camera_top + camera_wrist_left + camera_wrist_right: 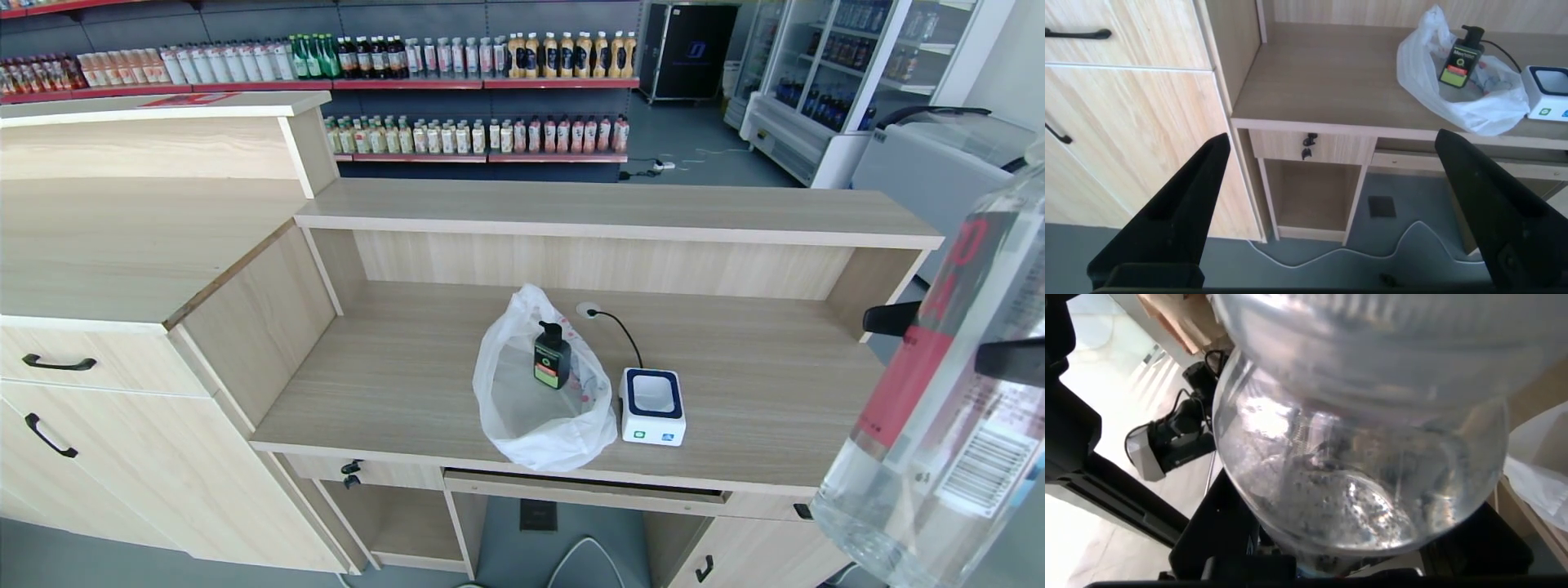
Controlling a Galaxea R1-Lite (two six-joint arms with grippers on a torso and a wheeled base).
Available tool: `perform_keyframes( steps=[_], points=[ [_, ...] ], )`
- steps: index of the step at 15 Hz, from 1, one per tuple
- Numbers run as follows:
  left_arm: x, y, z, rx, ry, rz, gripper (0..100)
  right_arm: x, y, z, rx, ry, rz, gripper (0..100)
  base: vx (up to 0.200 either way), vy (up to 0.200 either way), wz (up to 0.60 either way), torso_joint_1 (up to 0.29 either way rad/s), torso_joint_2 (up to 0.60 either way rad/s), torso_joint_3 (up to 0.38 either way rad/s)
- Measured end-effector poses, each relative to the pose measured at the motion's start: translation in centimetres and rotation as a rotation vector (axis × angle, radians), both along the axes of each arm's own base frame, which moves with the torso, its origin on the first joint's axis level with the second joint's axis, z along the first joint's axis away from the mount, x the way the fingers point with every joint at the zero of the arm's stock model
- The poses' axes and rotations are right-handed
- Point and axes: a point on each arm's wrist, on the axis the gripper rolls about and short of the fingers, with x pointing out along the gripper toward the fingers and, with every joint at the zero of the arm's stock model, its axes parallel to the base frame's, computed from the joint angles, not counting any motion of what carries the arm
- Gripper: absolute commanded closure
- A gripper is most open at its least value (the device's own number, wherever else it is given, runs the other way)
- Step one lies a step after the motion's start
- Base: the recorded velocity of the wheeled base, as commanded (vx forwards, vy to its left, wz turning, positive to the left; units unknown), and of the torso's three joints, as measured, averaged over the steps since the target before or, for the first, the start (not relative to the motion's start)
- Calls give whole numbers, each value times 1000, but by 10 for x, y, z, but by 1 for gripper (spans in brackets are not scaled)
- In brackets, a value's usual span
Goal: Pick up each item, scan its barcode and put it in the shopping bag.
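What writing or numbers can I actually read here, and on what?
No text reads clearly.
On the clear bottle: red label print and barcode digits, too blurred.
On the pump bottle in the shopping bag: label too small.
On the scanner: two small icons, unreadable.
On the shelf bottles: labels too small.

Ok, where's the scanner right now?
In the head view, the scanner sits on the counter near its front edge. It is right of centre, close beside the bag on the bag's right.

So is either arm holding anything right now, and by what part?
The right gripper holds a clear bottle around its labelled middle; the left gripper is open and empty.
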Motion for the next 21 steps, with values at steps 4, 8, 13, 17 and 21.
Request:
perform_keyframes(
  steps=[4,8,13,17,21],
  points=[
    [0,0,0,0,0,0,0,0,0,0,-1,0,-5,100,0,0,0,0,0,0],
    [0,0,0,0,0,0,0,2,-2,-2,-3,2,-23,100,0,0,0,0,0,0],
    [0,0,0,0,0,0,0,21,-14,-15,-96,-192,-203,100,0,0,0,0,0,0],
    [0,0,0,0,0,0,0,56,-53,-50,-435,-676,-386,100,0,0,0,0,0,0],
    [0,0,0,0,0,0,0,80,-107,-82,-702,-855,-467,100,0,0,0,0,0,0]
  ],
)
